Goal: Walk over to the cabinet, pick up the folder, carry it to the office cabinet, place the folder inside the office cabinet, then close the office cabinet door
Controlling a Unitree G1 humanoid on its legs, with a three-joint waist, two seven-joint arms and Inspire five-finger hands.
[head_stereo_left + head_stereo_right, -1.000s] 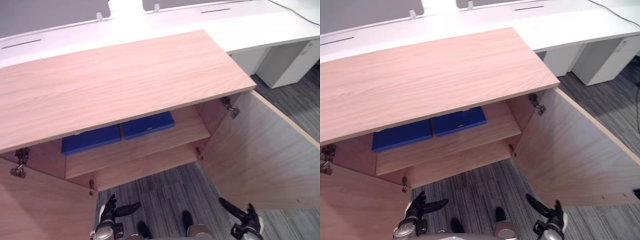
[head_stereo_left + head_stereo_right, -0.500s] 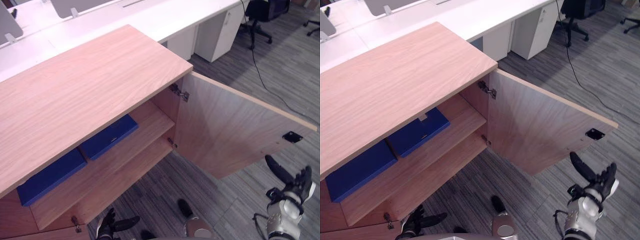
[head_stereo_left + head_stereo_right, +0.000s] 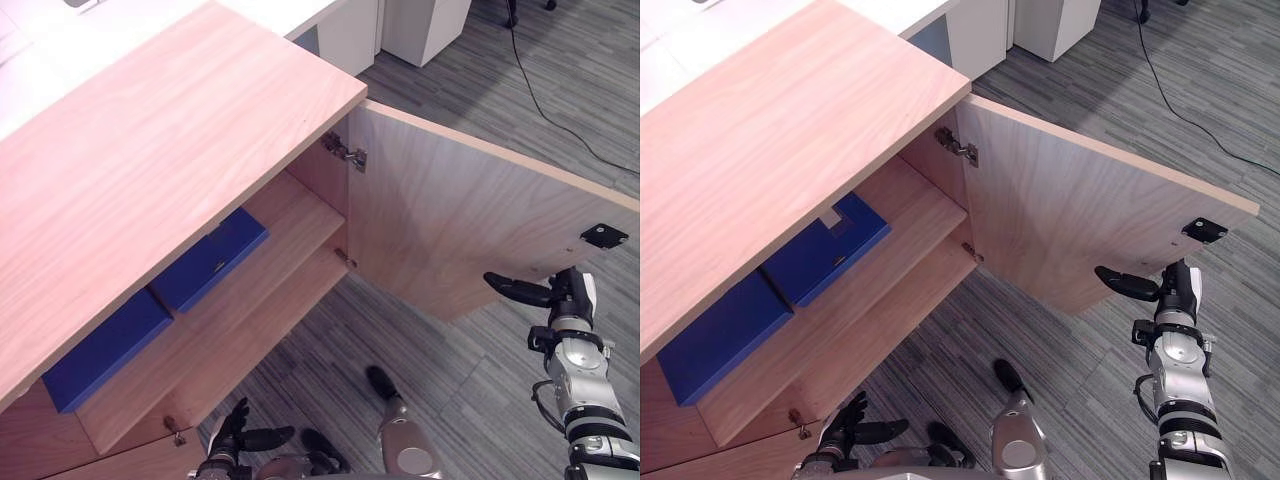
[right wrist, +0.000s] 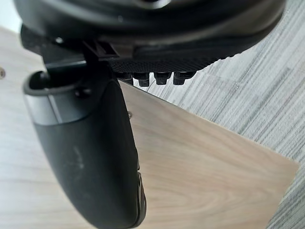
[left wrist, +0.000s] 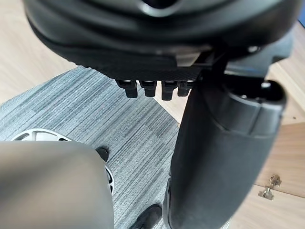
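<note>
The wooden office cabinet (image 3: 170, 150) stands with its right door (image 3: 470, 215) swung wide open. Two blue folders lie flat on its upper shelf (image 3: 295, 220), one (image 3: 210, 258) near the middle and the other (image 3: 105, 348) further left. My right hand (image 3: 562, 296) is open beside the door's free upper corner, thumb stretched toward the panel; I cannot tell whether it touches. In the right wrist view the door's wood (image 4: 200, 157) lies just past the thumb (image 4: 90, 157). My left hand (image 3: 238, 436) hangs open in front of my legs, holding nothing.
A black latch plate (image 3: 604, 235) sits on the door's inner face near its free edge. The left door's edge (image 3: 110, 468) shows at the lower left. White desks and a white pedestal (image 3: 425, 25) stand behind the cabinet. A black cable (image 3: 545, 105) runs across the grey carpet.
The camera has swung to the right. My right hand has risen a little to the open door's outer corner. The left hand stays in front of my legs.
</note>
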